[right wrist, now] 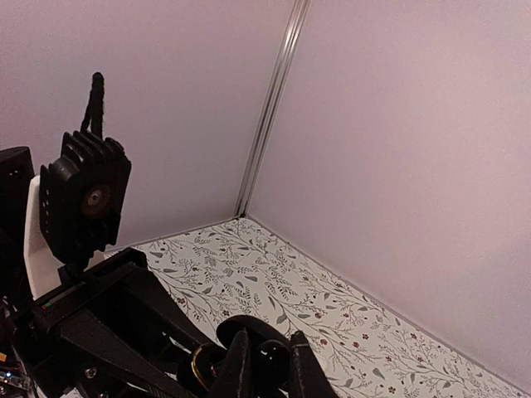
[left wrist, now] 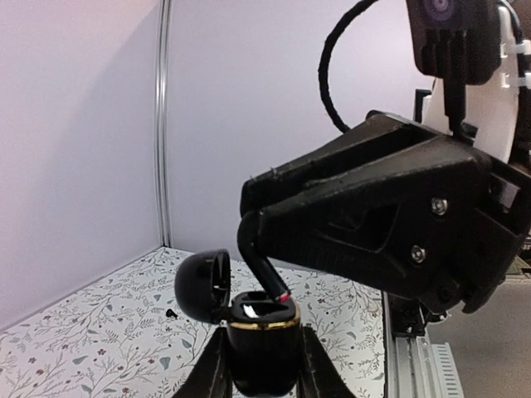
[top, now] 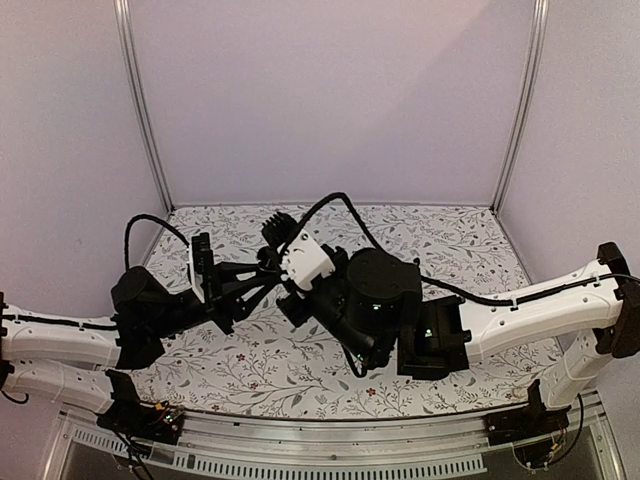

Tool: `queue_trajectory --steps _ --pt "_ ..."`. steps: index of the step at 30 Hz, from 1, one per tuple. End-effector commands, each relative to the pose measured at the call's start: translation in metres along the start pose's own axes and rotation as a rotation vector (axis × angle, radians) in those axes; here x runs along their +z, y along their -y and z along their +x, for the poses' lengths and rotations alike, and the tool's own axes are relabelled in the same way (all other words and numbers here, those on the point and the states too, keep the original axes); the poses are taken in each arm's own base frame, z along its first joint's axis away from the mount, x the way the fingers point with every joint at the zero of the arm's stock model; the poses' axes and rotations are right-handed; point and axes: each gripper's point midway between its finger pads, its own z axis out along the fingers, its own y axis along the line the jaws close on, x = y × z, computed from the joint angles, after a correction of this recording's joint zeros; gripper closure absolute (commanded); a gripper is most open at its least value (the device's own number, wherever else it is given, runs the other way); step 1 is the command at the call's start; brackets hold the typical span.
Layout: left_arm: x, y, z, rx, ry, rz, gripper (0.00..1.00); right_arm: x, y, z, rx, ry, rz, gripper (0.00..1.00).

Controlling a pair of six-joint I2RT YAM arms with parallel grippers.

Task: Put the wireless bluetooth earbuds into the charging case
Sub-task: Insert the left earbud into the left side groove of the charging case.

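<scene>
The case [left wrist: 265,355] stands upright, clamped between the left pincer's [left wrist: 264,336] fingers above the tabletop [left wrist: 91,344], its lid [left wrist: 202,284] open to the left. From upper right the right pincer [left wrist: 252,225] reaches over it, gripping an earbud [left wrist: 270,278] whose lower end sits in the case's mouth. A tiny piece [left wrist: 170,313] lies on the tabletop behind and left.

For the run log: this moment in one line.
left gripper: holds open charging case | right gripper: earbud at case opening
</scene>
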Motion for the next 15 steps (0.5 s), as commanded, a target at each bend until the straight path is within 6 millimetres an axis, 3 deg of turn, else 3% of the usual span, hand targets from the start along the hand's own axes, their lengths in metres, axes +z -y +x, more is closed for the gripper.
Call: queue_trajectory --steps 1,15 --pt "0.0053 -0.0052 0.0008 -0.036 -0.018 -0.004 1.0 -0.0006 -0.0004 0.004 -0.026 0.007 0.035 0.96" --pt "0.0124 -0.0066 0.0022 -0.098 -0.049 0.009 1.0 -0.0015 0.0049 0.0107 -0.161 0.023 0.123 0.96"
